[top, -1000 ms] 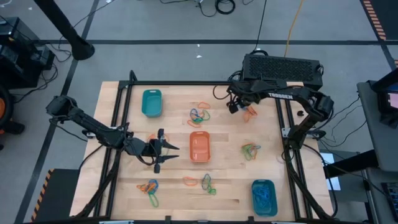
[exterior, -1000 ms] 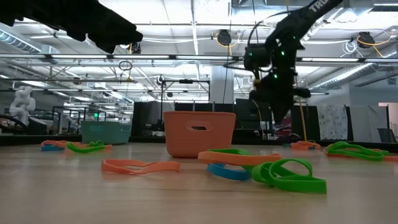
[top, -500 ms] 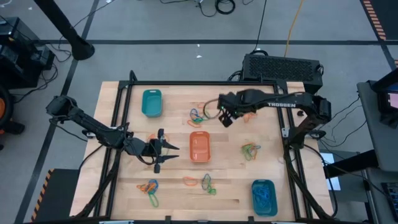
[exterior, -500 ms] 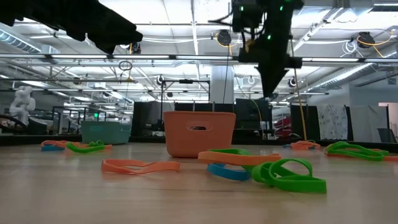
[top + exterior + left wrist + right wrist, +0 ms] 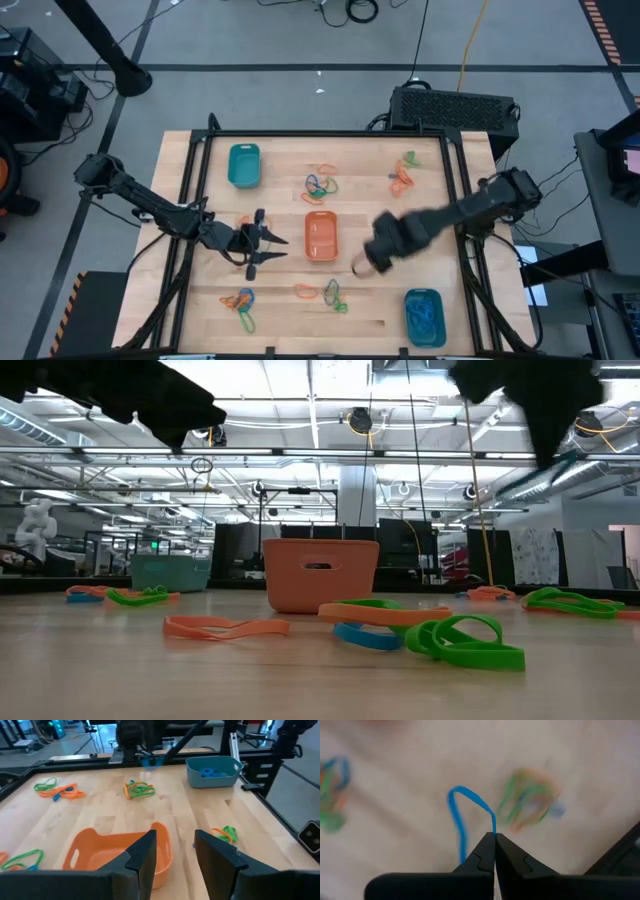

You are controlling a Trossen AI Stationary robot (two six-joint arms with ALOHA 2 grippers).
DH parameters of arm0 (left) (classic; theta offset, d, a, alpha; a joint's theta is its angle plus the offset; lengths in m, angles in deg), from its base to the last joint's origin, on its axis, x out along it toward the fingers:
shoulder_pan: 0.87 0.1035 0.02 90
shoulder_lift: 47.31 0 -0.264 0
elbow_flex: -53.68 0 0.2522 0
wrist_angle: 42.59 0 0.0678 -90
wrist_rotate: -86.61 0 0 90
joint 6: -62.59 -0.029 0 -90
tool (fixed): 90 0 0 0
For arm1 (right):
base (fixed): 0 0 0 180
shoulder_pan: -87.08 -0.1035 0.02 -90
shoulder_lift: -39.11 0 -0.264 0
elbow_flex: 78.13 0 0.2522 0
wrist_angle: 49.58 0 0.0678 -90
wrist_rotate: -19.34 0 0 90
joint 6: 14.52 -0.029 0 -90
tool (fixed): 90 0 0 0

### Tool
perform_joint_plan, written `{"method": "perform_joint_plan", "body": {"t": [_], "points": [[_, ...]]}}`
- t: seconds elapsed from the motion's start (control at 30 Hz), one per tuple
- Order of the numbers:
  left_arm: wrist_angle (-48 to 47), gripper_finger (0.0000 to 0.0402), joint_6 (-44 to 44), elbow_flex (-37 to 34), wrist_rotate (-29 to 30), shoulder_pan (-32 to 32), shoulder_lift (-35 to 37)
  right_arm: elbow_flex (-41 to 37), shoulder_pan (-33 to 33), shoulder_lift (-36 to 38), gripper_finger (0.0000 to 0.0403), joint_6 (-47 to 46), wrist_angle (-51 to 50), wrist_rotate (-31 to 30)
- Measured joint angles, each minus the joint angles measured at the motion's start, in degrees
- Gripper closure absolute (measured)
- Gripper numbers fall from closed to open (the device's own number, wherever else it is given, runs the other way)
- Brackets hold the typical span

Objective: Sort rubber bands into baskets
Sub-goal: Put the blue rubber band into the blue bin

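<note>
Swung away from the far clusters of rubber bands, the right tool [image 5: 372,260] now hangs just right of the orange basket [image 5: 320,236], its fingers clamped on a blue rubber band [image 5: 462,815]. Left of that basket, the left tool [image 5: 268,247] hovers with fingers apart, holding nothing.

R end effector [image 5: 494,839] w/ dark fingers [image 5: 515,862] pressed together, pinching a blue rubber band [image 5: 461,815] at the tips. Band loops out past the tips, above a light wood surface [image 5: 420,765]. Blurry bunch of green/orange bands [image 5: 530,802] on one side, another blue/green/orange bunch [image 5: 332,795] at the far edge.
</note>
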Motion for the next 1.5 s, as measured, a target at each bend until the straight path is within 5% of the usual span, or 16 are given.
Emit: {"method": "perform_joint_plan", "body": {"t": [0.27, 0.5, 0.83, 1.27, 1.5], "points": [[0.02, 0.0259, 3.5, 0.0, -4.45, 0.02, 0.0, 0.0, -19.51, -0.26, 0.0402, -25.66, 8.0, 2.24], [3.24, 0.0259, 4.35, 0.0, -13.79, -0.27, -3.17, 0.0, -28.45, -3.4, 0.0402, -38.67, 11.65, 2.32], [5.42, 0.0259, 4.37, 0.0, -17.82, -0.37, -10.33, 0.0, -32.85, -7.46, 0.0402, -44.35, 14.47, 4.3], [9.29, 0.0259, 4.31, 0.02, -18.05, -0.33, -10.86, -0.02, -33.57, -11.39, 0.0402, -47.4, 9.14, 5.75], [9.62, 0.0259, 4.24, 0.02, -18.06, -0.33, -10.86, -0.02, -33.37, -11.39, 0.0364, -46.47, 6.2, 9.77]]}}
